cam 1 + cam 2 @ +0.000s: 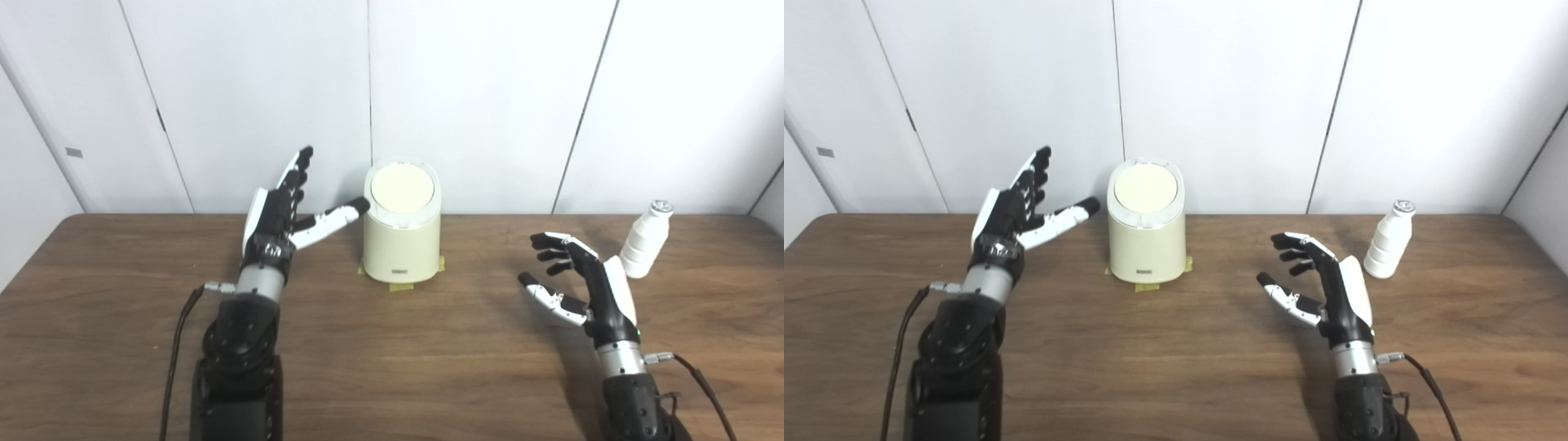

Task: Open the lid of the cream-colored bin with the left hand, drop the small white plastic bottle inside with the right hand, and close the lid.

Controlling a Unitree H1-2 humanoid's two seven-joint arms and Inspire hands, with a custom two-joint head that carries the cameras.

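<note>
The cream-colored bin (401, 245) stands near the back middle of the table, its round lid (402, 189) down. My left hand (283, 211) is open just left of the bin, fingers raised, thumb tip close to the bin's upper rim. The small white plastic bottle (645, 241) stands upright at the right, with a silver cap. My right hand (572, 278) is open with fingers curled, left of and nearer than the bottle, not touching it.
Yellow tape (401, 285) marks the bin's spot on the wooden table (392, 367). White wall panels (478, 92) rise right behind the table's far edge. Cables (177, 343) trail from both wrists toward the front edge.
</note>
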